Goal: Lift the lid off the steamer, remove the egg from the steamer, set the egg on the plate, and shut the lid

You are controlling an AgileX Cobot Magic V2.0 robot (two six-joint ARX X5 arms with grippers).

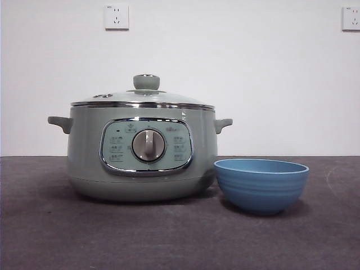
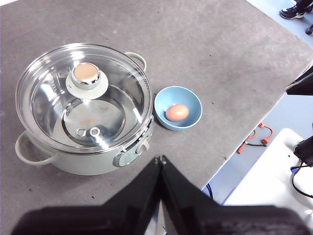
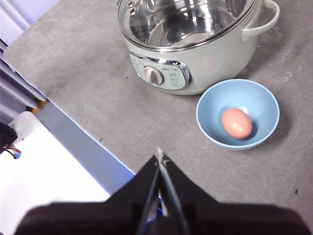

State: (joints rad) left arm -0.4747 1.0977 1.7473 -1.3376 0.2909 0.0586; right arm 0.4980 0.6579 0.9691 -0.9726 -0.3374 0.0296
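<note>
I saw the egg (image 3: 237, 123) lying in the blue bowl (image 3: 238, 114) beside the steamer (image 1: 142, 154), not inside it. The lid (image 2: 84, 95) sat seated on the rim, so nothing needed holding. Left claw (image 2: 161, 158) and right claw (image 3: 160, 156) were both clenched, empty, parked high above the table (image 1: 50, 236).

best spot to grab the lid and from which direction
Probably the knob at the centre of the lid, coming straight down from above. It stands proud on a narrower neck, so two jaws could close around it; the glass dome is wide and smooth.
</note>
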